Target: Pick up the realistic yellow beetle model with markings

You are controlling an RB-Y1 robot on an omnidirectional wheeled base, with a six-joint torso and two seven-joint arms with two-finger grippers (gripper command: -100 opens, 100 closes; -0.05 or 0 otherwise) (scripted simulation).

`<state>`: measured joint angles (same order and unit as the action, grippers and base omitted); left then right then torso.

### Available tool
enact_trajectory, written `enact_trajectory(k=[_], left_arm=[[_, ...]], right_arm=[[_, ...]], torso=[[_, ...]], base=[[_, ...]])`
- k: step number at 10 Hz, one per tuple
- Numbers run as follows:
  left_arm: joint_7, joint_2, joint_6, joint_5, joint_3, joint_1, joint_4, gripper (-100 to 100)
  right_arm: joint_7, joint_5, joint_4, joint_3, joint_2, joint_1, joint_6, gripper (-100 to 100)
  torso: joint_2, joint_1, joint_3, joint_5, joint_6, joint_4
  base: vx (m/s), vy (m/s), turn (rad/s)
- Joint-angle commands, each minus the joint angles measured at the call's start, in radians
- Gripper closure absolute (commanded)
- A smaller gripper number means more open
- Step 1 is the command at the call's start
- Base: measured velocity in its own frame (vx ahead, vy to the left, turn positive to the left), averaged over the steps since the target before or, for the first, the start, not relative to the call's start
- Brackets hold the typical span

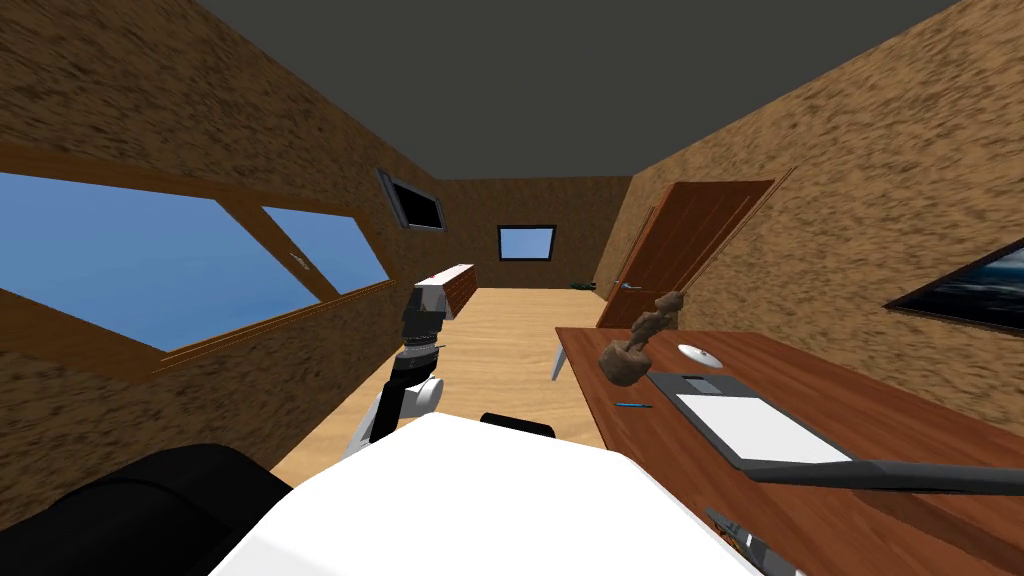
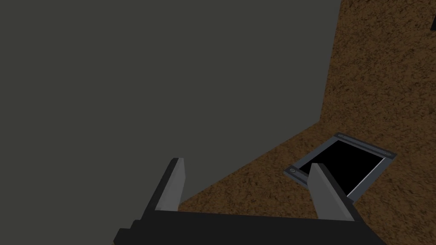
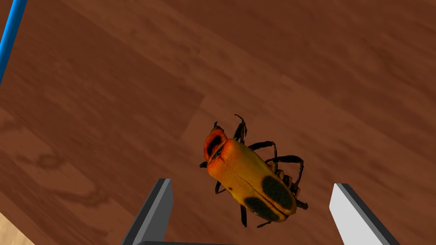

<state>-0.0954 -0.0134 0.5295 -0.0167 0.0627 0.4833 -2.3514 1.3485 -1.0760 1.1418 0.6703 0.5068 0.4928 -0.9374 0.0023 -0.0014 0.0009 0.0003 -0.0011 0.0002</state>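
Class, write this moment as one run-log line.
stage: pre-grasp | right end effector: open, over beetle, not touching | beetle: lying on wooden desk | left end effector: open, empty

Brown desk [image 1: 890, 405] holds beetle [image 3: 249, 183] — also pen [image 1: 632, 405], laptop [image 1: 750, 425].

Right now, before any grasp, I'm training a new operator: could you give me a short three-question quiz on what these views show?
1. True or false: the right gripper is shut on the yellow beetle.
2. The beetle lies on: A) the brown wooden desk; B) a white pad; C) the floor.
3. Fill in: the left gripper has its fingers ____.
Key: 1 false, its fingers stand open on either side of the beetle; 2 A; 3 open.
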Motion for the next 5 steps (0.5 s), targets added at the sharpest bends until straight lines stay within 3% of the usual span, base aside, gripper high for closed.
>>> enact_trajectory(k=[1, 4, 5], left_arm=[[0.0, 0.0, 0.0, 0.0, 0.0, 0.0, 0.0, 0], [0.0, 0.0, 0.0, 0.0, 0.0, 0.0, 0.0, 0], [0.0, 0.0, 0.0, 0.0, 0.0, 0.0, 0.0, 0]], right_arm=[[-0.028, -0.006, -0.041, 0.019, 0.0, -0.009, 0.003, -100], [-0.108, -0.017, -0.15, 0.112, -0.003, -0.039, 0.002, -100], [-0.108, -0.017, -0.161, 0.112, -0.003, -0.039, 0.002, -100]], torso=[[0.0, 0.0, 0.0, 0.0, 0.0, 0.0], [0.001, 0.0, 0.0, 0.0, 0.0, 0.0], [0.001, 0.001, 0.001, 0.0, 0.0, 0.0]], base=[[-0.021, 0.022, 0.085], [-0.035, 0.04, 0.206], [-0.025, 0.031, 0.058]])
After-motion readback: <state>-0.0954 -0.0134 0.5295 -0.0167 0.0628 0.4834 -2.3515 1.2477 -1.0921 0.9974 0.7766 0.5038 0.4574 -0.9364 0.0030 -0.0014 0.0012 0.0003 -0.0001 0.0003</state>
